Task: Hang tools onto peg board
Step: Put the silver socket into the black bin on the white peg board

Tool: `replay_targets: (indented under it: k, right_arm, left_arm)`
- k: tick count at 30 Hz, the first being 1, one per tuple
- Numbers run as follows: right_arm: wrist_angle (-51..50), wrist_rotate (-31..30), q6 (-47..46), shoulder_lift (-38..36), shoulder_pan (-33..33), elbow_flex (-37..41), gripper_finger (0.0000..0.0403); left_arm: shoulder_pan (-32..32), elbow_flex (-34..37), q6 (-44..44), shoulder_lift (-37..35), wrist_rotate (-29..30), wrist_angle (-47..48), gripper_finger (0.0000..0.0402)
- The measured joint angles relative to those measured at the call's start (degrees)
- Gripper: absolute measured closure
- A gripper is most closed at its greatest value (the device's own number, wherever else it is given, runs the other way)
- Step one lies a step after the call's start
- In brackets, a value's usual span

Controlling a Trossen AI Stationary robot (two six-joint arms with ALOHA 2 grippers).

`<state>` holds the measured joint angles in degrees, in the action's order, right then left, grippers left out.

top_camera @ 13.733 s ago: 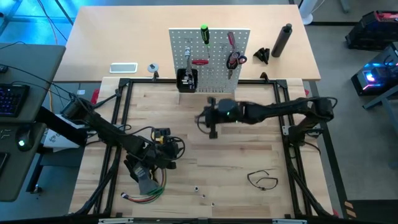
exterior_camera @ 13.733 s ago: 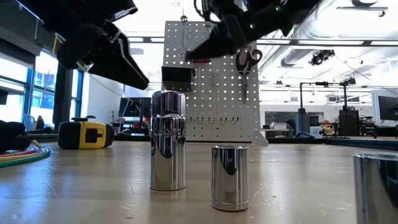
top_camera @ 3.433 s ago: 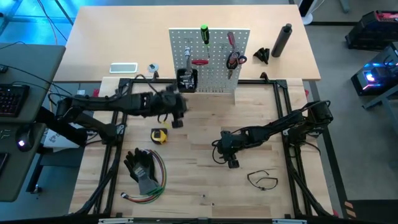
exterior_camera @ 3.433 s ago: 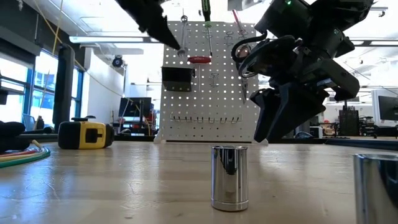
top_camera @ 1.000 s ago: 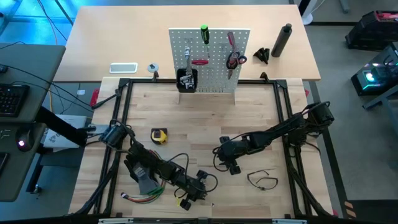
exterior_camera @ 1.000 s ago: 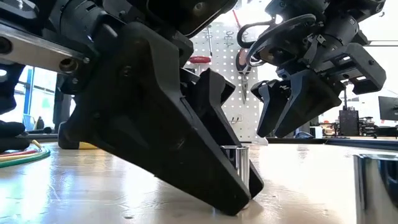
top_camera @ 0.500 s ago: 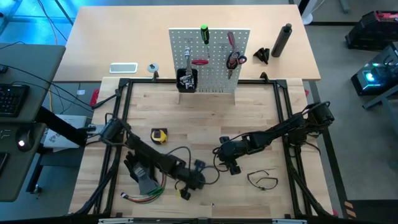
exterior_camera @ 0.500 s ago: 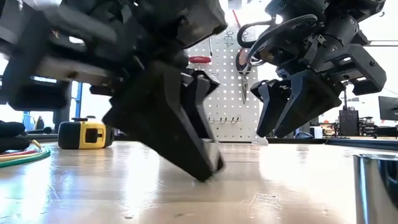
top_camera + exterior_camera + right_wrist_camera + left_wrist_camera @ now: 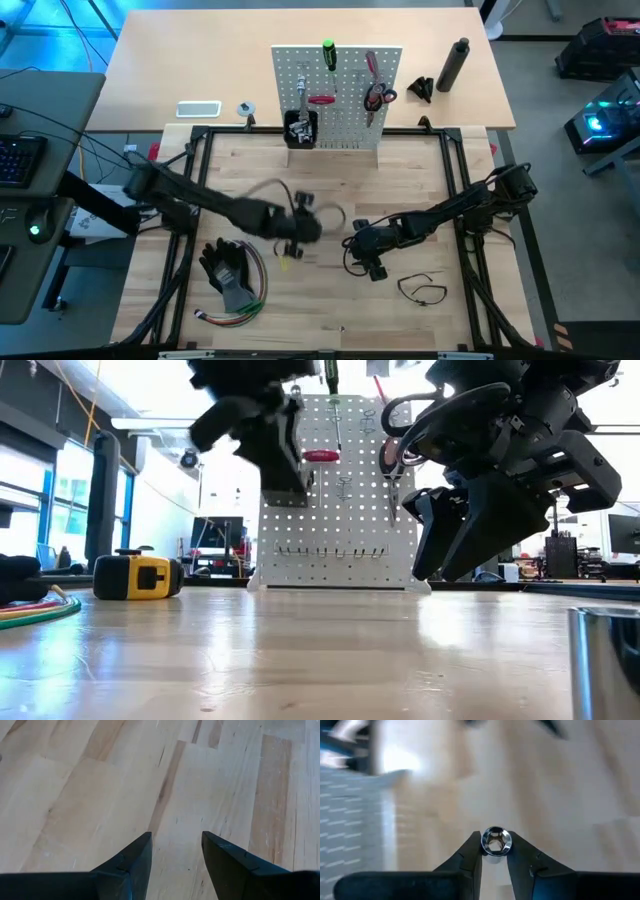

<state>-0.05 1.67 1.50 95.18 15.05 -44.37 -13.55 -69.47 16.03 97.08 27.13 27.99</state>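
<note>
My left jaws (image 9: pixel 494 854) are clenched on a small silver socket bit (image 9: pixel 495 841), its hollow six-sided mouth facing my wrist camera; only that end shows, the rest is tucked between my fingers (image 9: pixel 470 857). From above, that arm is a smear over the middle of the tabletop (image 9: pixel 330 318), and I cannot make out the bit there at all. In the low view the same jaws (image 9: pixel 280 455) hang dark in front of the peg board (image 9: pixel 340 490), covering its small black bin.

My right jaws (image 9: pixel 176 851) stand apart, holding nothing, with bare wood between the fingers. That arm waits to the right of centre (image 9: pixel 373 262), low over the boards.

The peg board (image 9: pixel 337 95) stands at the far edge of the work area. On it hang a green-handled screwdriver (image 9: pixel 328 55), a red-handled screwdriver (image 9: pixel 371 65), a second red handle (image 9: pixel 321 100) and the red-handled scissors (image 9: pixel 376 97). The thin black loop (image 9: pixel 421 289) lies near my right arm. The yellow tape measure (image 9: pixel 139 575) shows only in the low view; from above my left arm hides it. At that view's right edge a shiny cylinder (image 9: pixel 603 660) is cut off.

Black gloves (image 9: pixel 228 270) and coloured wires (image 9: pixel 235 313) lie at the near left. The tabletop is pale planked wood inside a black frame (image 9: pixel 460 205). Behind it is a bright workshop with windows (image 9: pixel 60 500) on the left.
</note>
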Motion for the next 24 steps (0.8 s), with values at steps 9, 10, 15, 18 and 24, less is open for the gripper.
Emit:
replay_targets:
  k: [9,10,15,18,24]
  right_arm:
    - [2.8,0.0,0.4,0.0,0.0,1.5,0.0235]
    - [3.2,-0.1,0.4,0.0,0.0,1.7,0.0235]
    - [4.3,-1.5,0.5,0.0,0.0,2.1,0.0235]
    - [4.6,-1.8,0.5,0.0,0.0,2.1,0.0235]
    - [4.6,-2.1,0.2,0.0,0.0,2.1,0.0235]
  left_arm:
    - [12.0,0.0,8.8,-15.6,7.3,-1.7,0.0343]
    - [13.5,0.0,9.5,-16.8,7.5,-2.8,0.0343]
    - [21.6,-0.1,11.1,-19.8,4.7,-6.4,0.0343]
    - [26.5,-0.1,10.7,-19.7,-0.1,-7.3,0.0343]
    - [32.4,-0.1,10.6,-16.9,-3.0,-7.3,0.0343]
